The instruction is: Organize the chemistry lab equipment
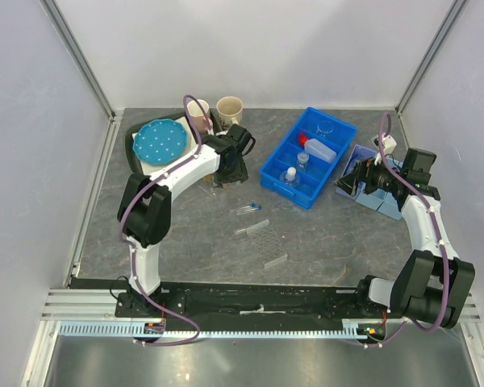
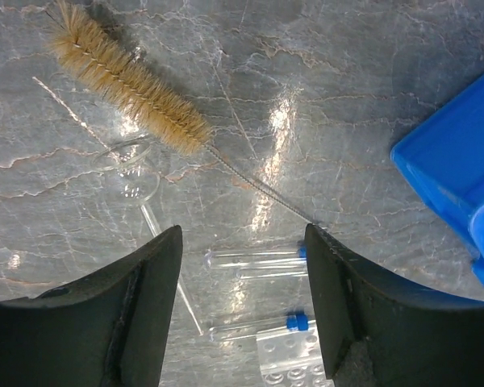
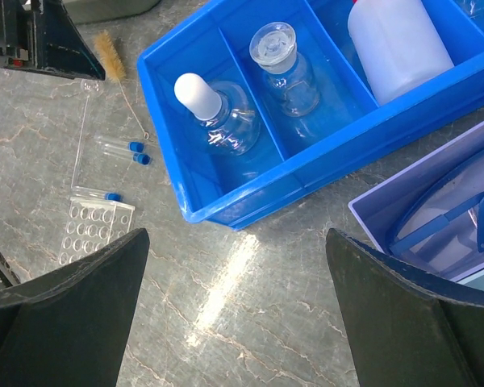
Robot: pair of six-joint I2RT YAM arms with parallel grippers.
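The jaws of the left gripper [image 2: 242, 238] stood apart and empty, low over the grey surface [image 2: 347, 105]. Two blue-capped clear tubes [image 2: 254, 258] lay side by side on the surface between them. A third tube lay by the edge of the clear tube rack [image 2: 294, 355]; whether it touched the rack could not be told.

The likeliest trouble was the tubes themselves. They were round and smooth, and jaws pinching two at once could have squirted one out or sent it rolling. The thin stem of a glass funnel [image 2: 173, 274] ran close beside one finger and could have been pressed down and snapped. The wire end of the tan bristle brush [image 2: 129, 81] reached nearly to the other finger, so it might have been dragged along. The funnel's clear head lay just beside the brush and could have been knocked if the brush swung.

The jaws of the right gripper [image 3: 235, 238] were wide apart, holding nothing, above bare surface. They hung between the blue bin [image 3: 306, 171] and the lilac box [image 3: 369, 222] that held the blue-framed safety glasses [image 3: 444, 214]. The small white squeeze bottle [image 3: 399, 40] already lay in the bin, beside two stoppered flasks [image 3: 286, 72]. A careless descent there could have clipped the bin wall or shoved the box.
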